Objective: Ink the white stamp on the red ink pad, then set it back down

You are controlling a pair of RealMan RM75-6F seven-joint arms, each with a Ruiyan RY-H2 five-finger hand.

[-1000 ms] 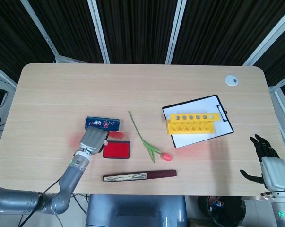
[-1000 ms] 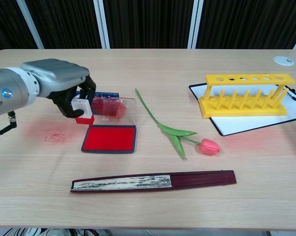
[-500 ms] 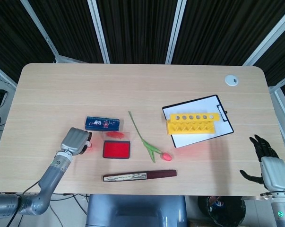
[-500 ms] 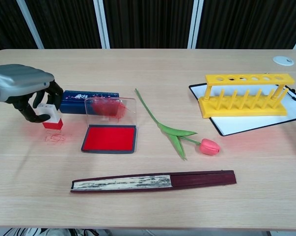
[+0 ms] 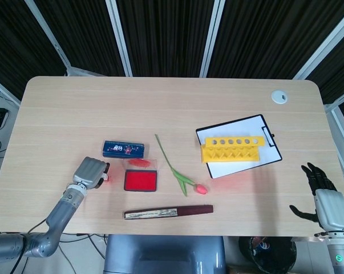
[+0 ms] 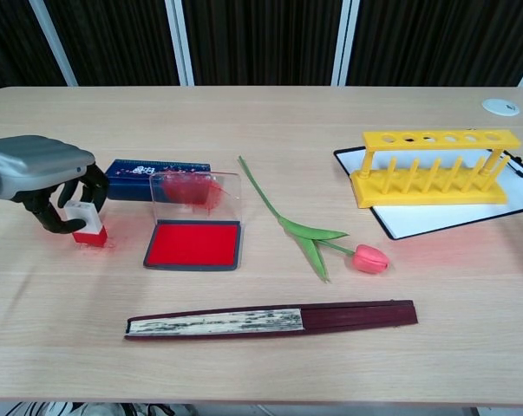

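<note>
My left robot hand [image 6: 49, 184] is curled around the white stamp [image 6: 84, 220], pinching its pale upper body while the red base sits on, or just above, the desk [image 6: 270, 364] to the left of the red ink pad [image 6: 192, 244]; from the chest view I cannot say for certain whether the base is touching the wood. Judging by where the stamp is, clear of the pad and low over the wood, I take the inking to be done and the setting-down to be under way: what is left is to let the stamp stand on its own, loosen my fingers and draw the hand away without tipping it. The pad lies open, its clear lid [image 6: 194, 189] smeared red and raised behind it. My right robot hand [image 5: 322, 194] hovers over the near right corner of the desk, fingers spread and holding nothing. The desk is pale wood with rounded corners; it also carries a blue box [image 6: 155, 178] behind the pad, a tulip [image 6: 315, 237], a closed folding fan [image 6: 271, 318], a yellow rack [image 6: 432, 165] on a clipboard [image 5: 238, 146], and a small white disc [image 5: 279, 96]. Behind the desk are dark slatted panels crossed by pale metal bars.
</note>
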